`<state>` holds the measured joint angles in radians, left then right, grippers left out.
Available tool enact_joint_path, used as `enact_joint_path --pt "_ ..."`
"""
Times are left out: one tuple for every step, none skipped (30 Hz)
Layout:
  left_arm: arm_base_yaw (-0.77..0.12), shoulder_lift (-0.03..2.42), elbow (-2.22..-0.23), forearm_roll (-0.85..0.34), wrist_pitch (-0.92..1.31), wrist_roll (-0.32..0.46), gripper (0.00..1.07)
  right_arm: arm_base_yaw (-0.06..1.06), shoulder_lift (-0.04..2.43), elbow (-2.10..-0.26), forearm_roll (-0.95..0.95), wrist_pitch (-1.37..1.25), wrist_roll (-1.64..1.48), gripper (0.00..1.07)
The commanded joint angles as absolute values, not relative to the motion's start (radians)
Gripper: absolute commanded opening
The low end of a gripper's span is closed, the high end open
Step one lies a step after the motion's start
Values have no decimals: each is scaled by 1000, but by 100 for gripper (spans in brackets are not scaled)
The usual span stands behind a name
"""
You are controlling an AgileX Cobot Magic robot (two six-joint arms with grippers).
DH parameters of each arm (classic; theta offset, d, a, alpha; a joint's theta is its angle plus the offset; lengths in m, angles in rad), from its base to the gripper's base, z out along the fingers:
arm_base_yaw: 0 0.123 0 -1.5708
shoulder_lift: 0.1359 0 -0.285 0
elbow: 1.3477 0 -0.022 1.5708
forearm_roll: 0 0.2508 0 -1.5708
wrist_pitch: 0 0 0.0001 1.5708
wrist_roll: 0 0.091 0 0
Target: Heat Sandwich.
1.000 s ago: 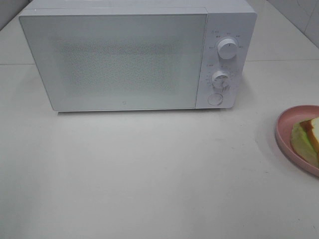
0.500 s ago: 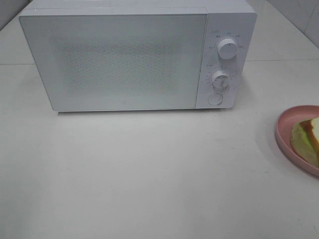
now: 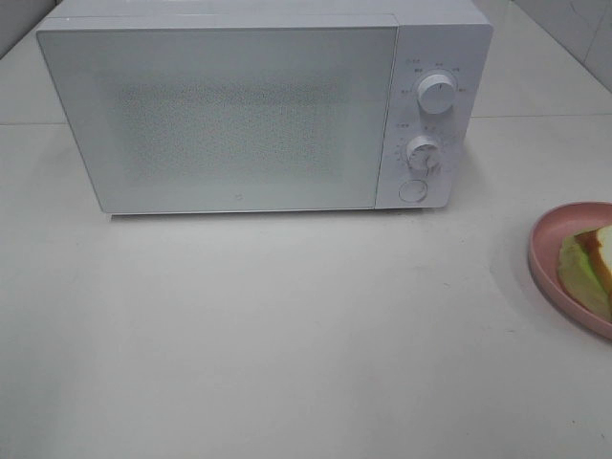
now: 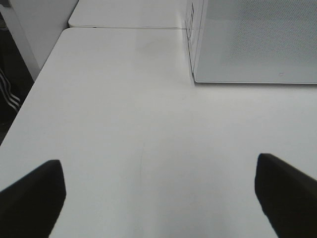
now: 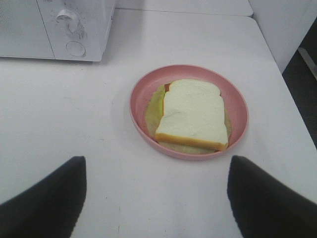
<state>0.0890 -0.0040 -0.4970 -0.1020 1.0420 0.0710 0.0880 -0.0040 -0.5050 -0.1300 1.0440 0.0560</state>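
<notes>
Overhead, the exterior high camera takes in the whole white microwave (image 3: 263,105) with its door shut, two round knobs (image 3: 436,95) stacked on the control panel and a round button (image 3: 412,190) beneath them; neither arm appears in that view, and at its right edge only a slice of the pink plate (image 3: 547,251) shows, with a corner of the sandwich (image 3: 597,251) cut off by the frame. Seen from the right wrist, the plate (image 5: 141,89) is whole and round, resting on the white table (image 5: 49,109) well apart from the microwave's control corner (image 5: 74,25); the sandwich (image 5: 193,114) lies flat inside it, a square white bread slice with tan crust over a pale green layer that spreads past the bread; the right gripper (image 5: 156,198) hangs over the table short of the plate, its two dark fingers (image 5: 44,198) spread wide with nothing between them, touching neither plate nor food. The left wrist view gives the table's far left edge and the microwave's lower left corner (image 4: 198,74); the left gripper (image 4: 158,198) hovers over bare tabletop (image 4: 124,99), its fingers (image 4: 34,196) parted fully at the picture's two sides and holding nothing; the sandwich is out of that view.
</notes>
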Motion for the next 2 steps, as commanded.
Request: enact_joint_path --pt "92 -31 -495 -105 1035 64 98 81 -30 -504 -130 1038 51 76" --pt "92 -31 -495 -105 1035 64 98 81 -30 -504 -130 1038 51 76"
